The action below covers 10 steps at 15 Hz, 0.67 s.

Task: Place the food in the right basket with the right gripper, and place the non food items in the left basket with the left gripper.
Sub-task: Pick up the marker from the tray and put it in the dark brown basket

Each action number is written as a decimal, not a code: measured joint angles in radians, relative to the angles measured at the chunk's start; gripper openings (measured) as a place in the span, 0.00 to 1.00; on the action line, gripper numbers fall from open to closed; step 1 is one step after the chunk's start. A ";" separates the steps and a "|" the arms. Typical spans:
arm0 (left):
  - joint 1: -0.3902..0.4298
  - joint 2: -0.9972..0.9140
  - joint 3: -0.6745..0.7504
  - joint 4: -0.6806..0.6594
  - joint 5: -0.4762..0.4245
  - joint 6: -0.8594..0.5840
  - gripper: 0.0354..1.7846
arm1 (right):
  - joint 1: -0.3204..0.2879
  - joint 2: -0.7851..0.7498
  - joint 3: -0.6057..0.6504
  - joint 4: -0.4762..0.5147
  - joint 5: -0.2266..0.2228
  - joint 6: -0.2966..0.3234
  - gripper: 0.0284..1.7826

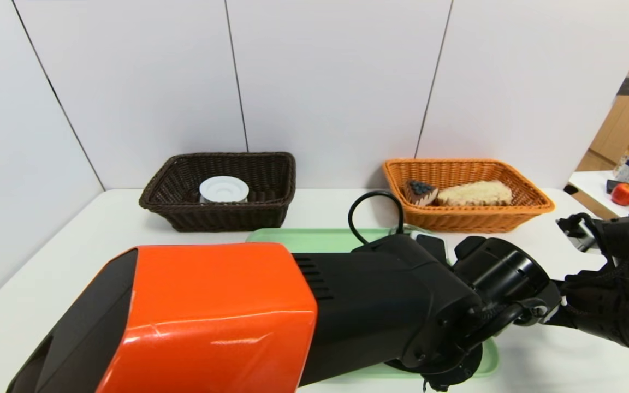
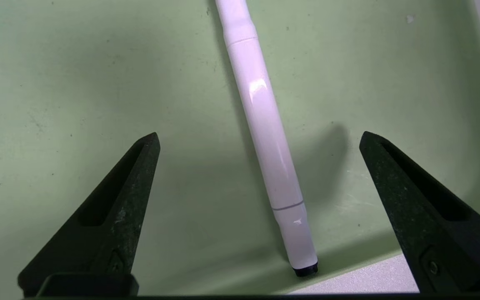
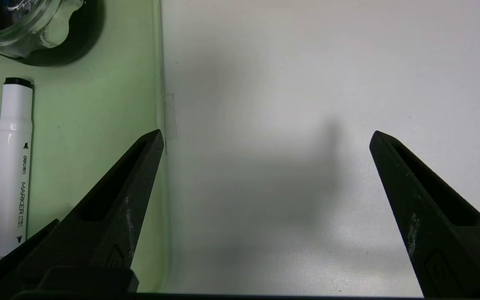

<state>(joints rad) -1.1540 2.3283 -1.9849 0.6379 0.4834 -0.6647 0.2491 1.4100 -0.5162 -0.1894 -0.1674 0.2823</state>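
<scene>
A white marker (image 2: 265,125) lies on the green tray (image 2: 77,83), its black end against the tray's rim. My left gripper (image 2: 258,139) is open just above it, one finger on each side. The marker also shows in the right wrist view (image 3: 11,175), with a clear glass jar (image 3: 27,25) beyond it. My right gripper (image 3: 267,137) is open and empty over the white table beside the tray's edge. The dark brown left basket (image 1: 221,191) holds a white lid (image 1: 224,189). The orange right basket (image 1: 467,194) holds a cake slice (image 1: 420,192) and a bread piece (image 1: 475,193).
My left arm (image 1: 292,316) covers most of the tray (image 1: 303,239) in the head view. A side table at far right holds an apple (image 1: 625,194) and cups. White wall panels stand behind the baskets.
</scene>
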 joint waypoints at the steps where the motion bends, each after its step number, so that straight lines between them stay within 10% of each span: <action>1: 0.000 0.006 0.000 -0.003 0.000 -0.001 0.94 | 0.000 0.000 0.003 0.000 0.000 0.000 0.96; 4: 0.000 0.020 0.000 -0.019 0.000 -0.001 0.94 | 0.001 -0.003 0.014 0.000 0.000 0.000 0.96; 10: 0.001 0.030 0.001 -0.028 -0.007 -0.009 0.49 | 0.002 -0.015 0.027 0.000 0.000 0.000 0.96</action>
<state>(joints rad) -1.1532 2.3587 -1.9838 0.6100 0.4762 -0.6738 0.2511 1.3947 -0.4891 -0.1896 -0.1679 0.2823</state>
